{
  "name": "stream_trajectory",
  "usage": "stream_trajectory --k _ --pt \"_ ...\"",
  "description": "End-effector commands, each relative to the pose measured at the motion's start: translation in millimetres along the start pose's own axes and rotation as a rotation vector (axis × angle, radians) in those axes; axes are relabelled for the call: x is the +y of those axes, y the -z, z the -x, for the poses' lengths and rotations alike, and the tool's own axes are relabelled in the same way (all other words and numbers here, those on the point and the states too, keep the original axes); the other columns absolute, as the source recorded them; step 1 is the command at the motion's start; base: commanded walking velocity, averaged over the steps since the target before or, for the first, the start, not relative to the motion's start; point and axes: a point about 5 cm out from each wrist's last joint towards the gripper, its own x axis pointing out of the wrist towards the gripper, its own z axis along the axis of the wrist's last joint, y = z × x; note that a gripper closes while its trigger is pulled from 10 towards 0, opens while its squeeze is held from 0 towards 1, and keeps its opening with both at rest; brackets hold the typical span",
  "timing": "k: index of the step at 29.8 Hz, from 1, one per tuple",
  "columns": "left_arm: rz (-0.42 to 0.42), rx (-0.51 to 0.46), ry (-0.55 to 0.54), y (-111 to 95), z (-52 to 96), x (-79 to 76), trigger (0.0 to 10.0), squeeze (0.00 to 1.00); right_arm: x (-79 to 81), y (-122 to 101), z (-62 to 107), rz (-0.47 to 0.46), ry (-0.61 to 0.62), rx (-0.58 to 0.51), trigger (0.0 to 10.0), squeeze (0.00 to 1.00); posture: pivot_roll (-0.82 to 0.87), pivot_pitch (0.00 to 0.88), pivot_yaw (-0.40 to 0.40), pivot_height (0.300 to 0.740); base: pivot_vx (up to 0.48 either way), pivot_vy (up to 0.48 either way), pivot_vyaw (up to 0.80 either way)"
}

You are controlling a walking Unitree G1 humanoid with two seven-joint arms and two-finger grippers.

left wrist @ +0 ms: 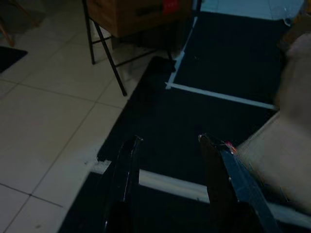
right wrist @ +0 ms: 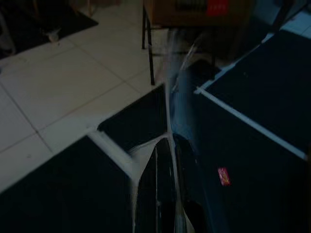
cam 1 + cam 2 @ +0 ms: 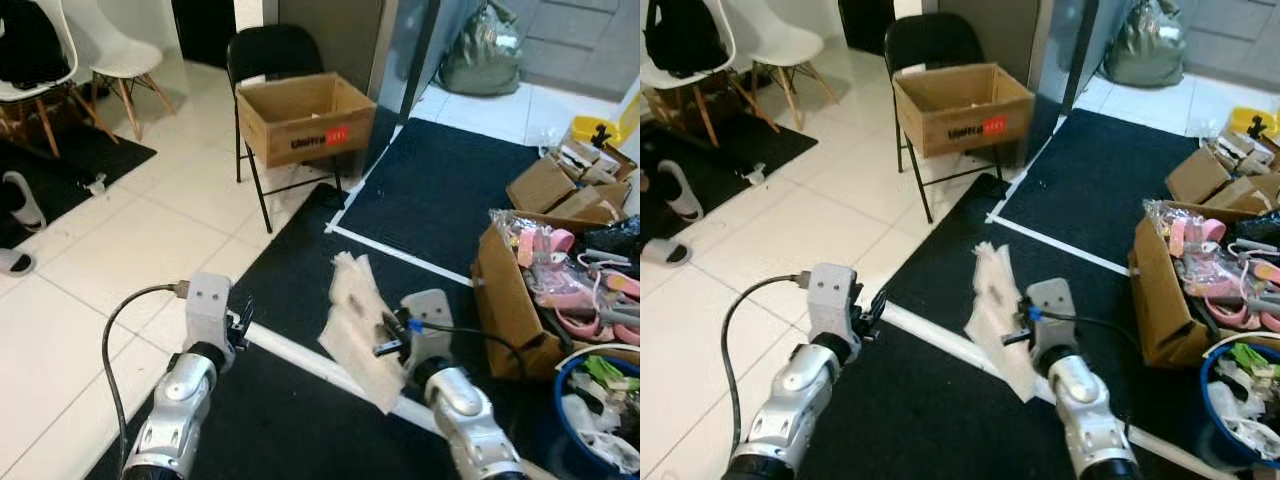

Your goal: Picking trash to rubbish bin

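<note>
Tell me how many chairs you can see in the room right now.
3. A black folding chair at the back holds the open cardboard box. Two white chairs stand far left: one bare, one draped with dark clothing. Others may sit outside the frame.

Right gripper point(image 3: 385, 335) raised, fingers pinched together; left gripper point(image 3: 240, 325) level beside it, fingers seemingly apart
</note>
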Motion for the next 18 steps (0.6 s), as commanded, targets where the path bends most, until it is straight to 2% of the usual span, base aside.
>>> stream_trajectory --k 1,18 --pt "-0.010 0.025 -0.013 6.5 3.3 4.3 10.0 0.00 6.7 4.0 -1.0 -0.002 -0.022 0.018 10.0 0.00 0.00 0.087 0.004 0.740 0.266 0.000 0.00" --pt "-0.012 0.030 -0.006 7.5 3.4 3.6 10.0 0.00 5.4 6.7 -0.8 0.006 -0.008 0.032 10.0 0.00 -0.01 0.092 0.004 0.740 0.270 0.000 0.00"
